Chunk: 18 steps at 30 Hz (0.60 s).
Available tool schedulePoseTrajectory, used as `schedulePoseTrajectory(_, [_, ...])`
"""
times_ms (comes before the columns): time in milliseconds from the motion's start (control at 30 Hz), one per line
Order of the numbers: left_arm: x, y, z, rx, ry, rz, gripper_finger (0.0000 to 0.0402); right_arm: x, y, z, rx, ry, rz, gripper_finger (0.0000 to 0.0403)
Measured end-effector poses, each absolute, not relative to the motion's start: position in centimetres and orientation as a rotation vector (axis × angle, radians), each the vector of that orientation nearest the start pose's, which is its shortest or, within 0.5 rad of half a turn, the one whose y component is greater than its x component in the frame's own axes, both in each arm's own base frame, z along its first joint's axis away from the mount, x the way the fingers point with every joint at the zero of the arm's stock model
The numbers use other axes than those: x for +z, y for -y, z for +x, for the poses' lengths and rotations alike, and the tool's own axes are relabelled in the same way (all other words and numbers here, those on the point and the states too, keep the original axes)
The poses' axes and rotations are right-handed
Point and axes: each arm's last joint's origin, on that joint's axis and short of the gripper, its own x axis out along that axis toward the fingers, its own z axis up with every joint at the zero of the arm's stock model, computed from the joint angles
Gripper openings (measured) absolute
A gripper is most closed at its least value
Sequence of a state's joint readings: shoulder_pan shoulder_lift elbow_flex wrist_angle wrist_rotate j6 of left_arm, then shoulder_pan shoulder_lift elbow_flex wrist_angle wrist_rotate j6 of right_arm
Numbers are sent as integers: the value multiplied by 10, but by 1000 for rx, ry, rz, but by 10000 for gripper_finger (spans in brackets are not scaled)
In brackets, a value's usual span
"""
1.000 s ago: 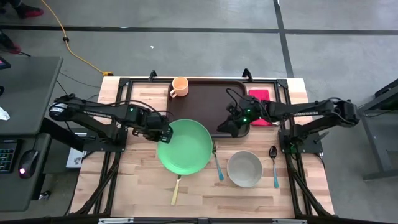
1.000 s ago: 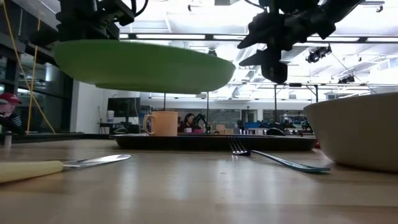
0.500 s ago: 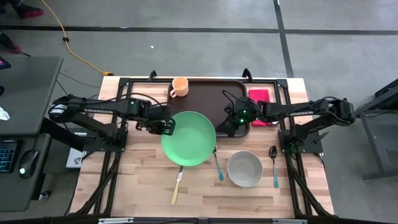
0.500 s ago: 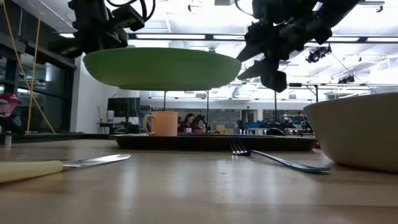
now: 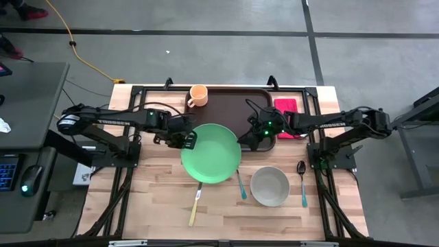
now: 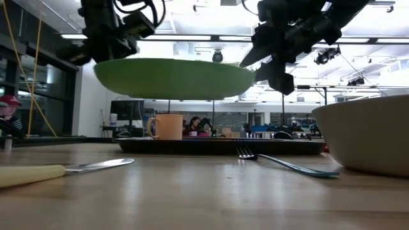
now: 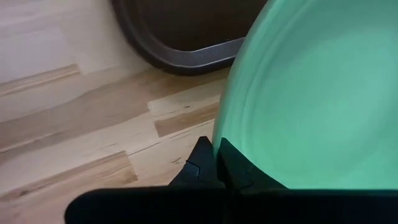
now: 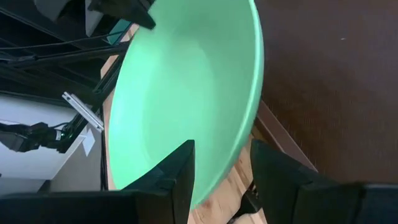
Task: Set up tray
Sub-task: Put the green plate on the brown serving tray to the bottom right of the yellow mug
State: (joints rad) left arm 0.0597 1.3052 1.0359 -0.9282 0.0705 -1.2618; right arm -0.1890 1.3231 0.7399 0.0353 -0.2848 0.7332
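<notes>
The round green plate (image 5: 210,153) hangs above the table, its far edge over the near rim of the dark brown tray (image 5: 233,103). My left gripper (image 5: 186,140) is shut on the plate's left rim. My right gripper (image 5: 248,139) is open at the plate's right rim (image 8: 245,134), which passes between its two fingers. In the low view the plate (image 6: 172,78) floats nearly level, well above the wood. An orange cup (image 5: 197,95) stands on the tray's far left corner. My left gripper pinches the plate's left rim (image 7: 222,144) between its two fingers, one inside the rim and one outside. It comes steeply from above on the table's left side. The plate is lifted clear of the table and sits nearly level. My right gripper: I cannot tell whether its fingers (image 8: 180,168) touch the rim.
A red napkin (image 5: 287,104) lies right of the tray. A pale bowl (image 5: 269,186) stands at the near right, with a fork (image 5: 240,184) on its left and a spoon (image 5: 302,182) on its right. A yellow-handled knife (image 5: 195,206) lies below the plate.
My left gripper has carried the plate toward the table's right and far edges, toward the tray. The plate, tilted a second ago, now hangs nearly level, with its right rim between my right gripper's fingers.
</notes>
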Motion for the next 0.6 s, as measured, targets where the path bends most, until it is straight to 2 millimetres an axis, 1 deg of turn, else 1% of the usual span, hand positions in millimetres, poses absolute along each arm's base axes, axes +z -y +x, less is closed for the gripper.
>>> schedulePoseTrajectory(133, [256,-12,245,723,-1045,-1179,12,224,44,270,-122,-558,843,134])
schedulePoseTrajectory(367, [255,-12,249,705,-1036,-1190,12,219,44,267,-176,-598,813,134])
schedulePoseTrajectory(600, [255,-12,250,699,-1028,-1192,12,219,45,267,-198,-594,795,134])
